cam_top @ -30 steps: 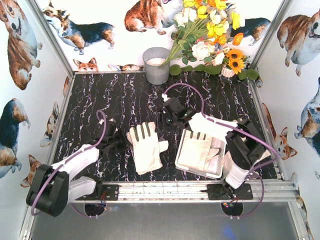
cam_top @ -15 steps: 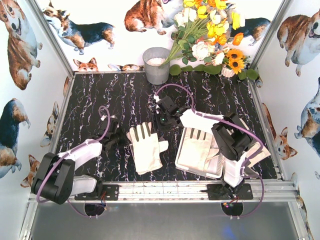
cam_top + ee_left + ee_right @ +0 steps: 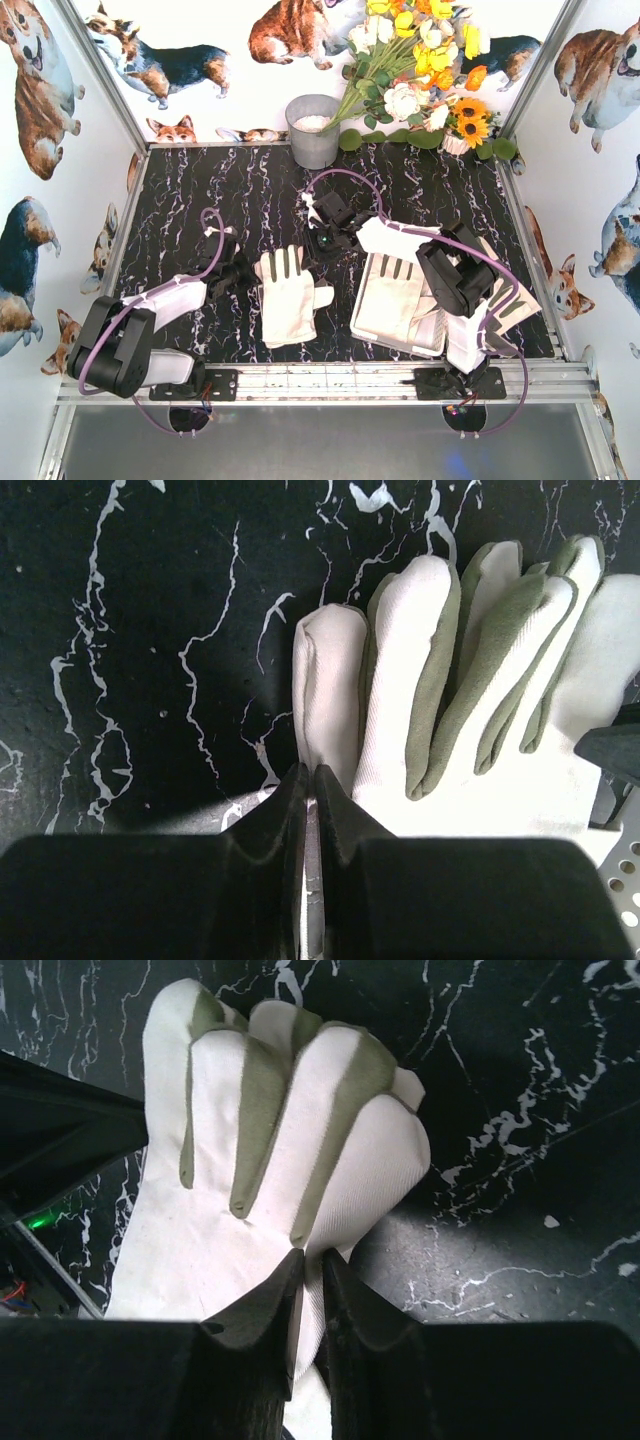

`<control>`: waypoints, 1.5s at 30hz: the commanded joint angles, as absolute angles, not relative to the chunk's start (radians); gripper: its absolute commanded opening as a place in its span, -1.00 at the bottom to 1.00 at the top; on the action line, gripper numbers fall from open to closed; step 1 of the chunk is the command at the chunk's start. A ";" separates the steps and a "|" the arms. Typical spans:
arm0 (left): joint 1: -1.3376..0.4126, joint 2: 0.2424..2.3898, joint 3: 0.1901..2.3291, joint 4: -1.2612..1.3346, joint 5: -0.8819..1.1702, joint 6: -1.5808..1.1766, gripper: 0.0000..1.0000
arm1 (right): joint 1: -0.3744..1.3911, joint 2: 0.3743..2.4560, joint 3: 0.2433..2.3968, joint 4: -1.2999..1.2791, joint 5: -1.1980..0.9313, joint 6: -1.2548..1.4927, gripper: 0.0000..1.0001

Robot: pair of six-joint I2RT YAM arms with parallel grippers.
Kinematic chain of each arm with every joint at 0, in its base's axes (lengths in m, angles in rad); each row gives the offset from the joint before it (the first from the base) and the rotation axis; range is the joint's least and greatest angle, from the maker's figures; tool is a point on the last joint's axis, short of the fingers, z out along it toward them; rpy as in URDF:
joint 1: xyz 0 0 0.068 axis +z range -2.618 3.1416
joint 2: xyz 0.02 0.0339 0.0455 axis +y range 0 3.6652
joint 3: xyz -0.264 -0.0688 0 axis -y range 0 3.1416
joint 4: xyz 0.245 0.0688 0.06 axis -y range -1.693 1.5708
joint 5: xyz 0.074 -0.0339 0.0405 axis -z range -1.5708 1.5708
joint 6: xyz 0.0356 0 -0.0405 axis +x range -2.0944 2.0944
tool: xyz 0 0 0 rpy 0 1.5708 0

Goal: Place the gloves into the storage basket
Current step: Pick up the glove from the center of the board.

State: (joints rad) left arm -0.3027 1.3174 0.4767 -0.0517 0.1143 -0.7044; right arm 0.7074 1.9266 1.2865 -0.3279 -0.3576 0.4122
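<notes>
Two cream-white gloves lie stacked on the black marble table, their fingers pointing to the back. My left gripper (image 3: 248,270) is at their left edge, beside the little finger. In the left wrist view the left gripper (image 3: 310,773) is shut, with a thin fold of a glove (image 3: 480,680) pinched between the tips. My right gripper (image 3: 318,243) is at the gloves' right side. The right wrist view shows the right gripper (image 3: 312,1257) shut on the fabric of a glove (image 3: 260,1140) below the fingers. The white storage basket (image 3: 357,310) stands to the right with other gloves (image 3: 395,295) lying in it.
A grey metal bucket (image 3: 313,130) stands at the back centre, with a bouquet of flowers (image 3: 420,70) leaning beside it. Corgi-print walls close in the table on three sides. An aluminium rail (image 3: 330,380) runs along the front edge. The right arm's elbow (image 3: 455,280) hangs over the basket.
The right arm shifted slightly left at the gloves. Both grippers closed on the gloves' edges. The gloves shifted slightly to the left.
</notes>
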 commanded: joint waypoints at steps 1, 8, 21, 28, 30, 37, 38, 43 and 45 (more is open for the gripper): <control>-0.291 1.342 0.480 -0.047 0.115 -0.657 -1.00 | 0.710 1.954 1.334 -0.254 -0.438 0.385 -0.71; -0.289 1.343 0.483 -0.045 0.127 -0.635 -1.00 | 0.710 1.942 1.327 -0.220 -0.507 0.369 -0.80; -0.270 1.170 0.589 -0.248 0.029 -0.560 -0.61 | 0.710 1.898 1.273 -0.211 -0.446 0.378 -0.80; -0.204 1.208 0.546 -0.158 0.169 -0.590 -0.34 | 0.710 1.903 1.279 -0.209 -0.430 0.387 -0.80; -0.192 1.223 0.520 -0.090 0.237 -0.620 -0.18 | 0.710 1.905 1.280 -0.213 -0.430 0.386 -0.80; -0.189 1.316 0.506 -0.005 0.283 -0.644 0.01 | 0.710 1.912 1.279 -0.209 -0.435 0.391 -0.80; -0.190 1.334 0.507 -0.001 0.288 -0.644 0.01 | 0.710 1.915 1.280 -0.207 -0.439 0.392 -0.80; -0.189 1.405 0.499 0.055 0.328 -0.653 -0.11 | 0.710 1.934 1.290 -0.186 -0.485 0.405 -0.80; -0.189 1.415 0.499 0.062 0.327 -0.655 -0.20 | 0.711 1.943 1.297 -0.177 -0.509 0.406 -0.80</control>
